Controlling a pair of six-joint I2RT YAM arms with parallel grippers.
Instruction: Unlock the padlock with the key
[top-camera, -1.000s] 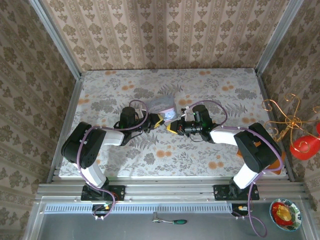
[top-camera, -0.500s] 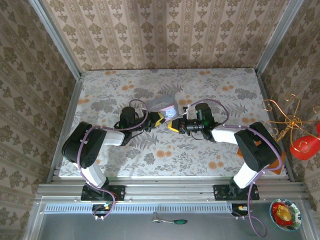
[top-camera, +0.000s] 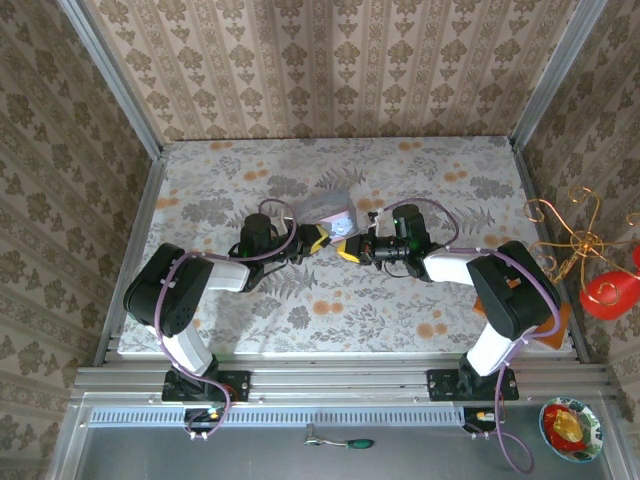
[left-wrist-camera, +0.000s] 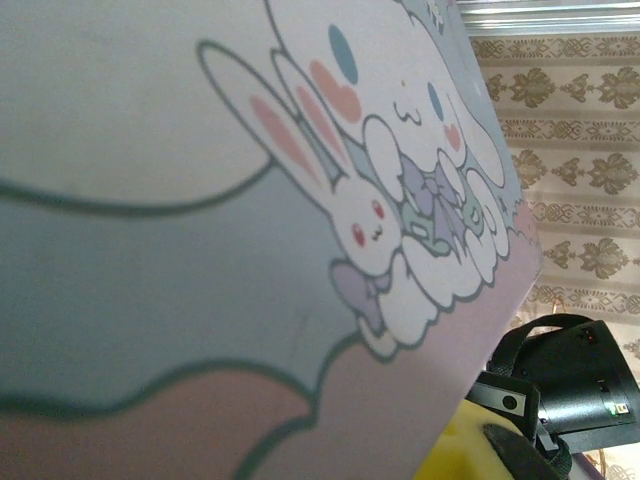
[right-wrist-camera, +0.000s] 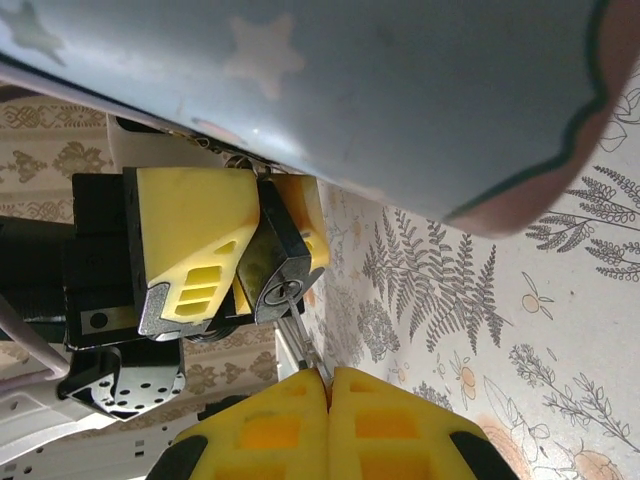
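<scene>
Right hand, nearest in its own wrist view, is pressed together on the key, whose thin metal shaft is pinched at the yellow fingertips and pointed away toward the padlock. The key's tip is met by the round keyhole on the lock's dark face. It is judged to be seated in the keyway or just at its mouth, though how deep cannot be told. The padlock is clamped by its body between the yellow fingers of the left hand, which is closed on it. The lock is thereby presented to the key just left of the right hand, near the middle of the worktop. Just beyond both hands, on the far side, a light blue cartoon tin is seen. Its edge hangs over the lock, so the shackle is mostly hidden, and whether it has been released cannot be told. Picking up the key and the lock and lining them up are thus judged done. Left to be done, as far as can be judged, are any remaining insertion, the turn of the key and the freeing of the shackle.
</scene>
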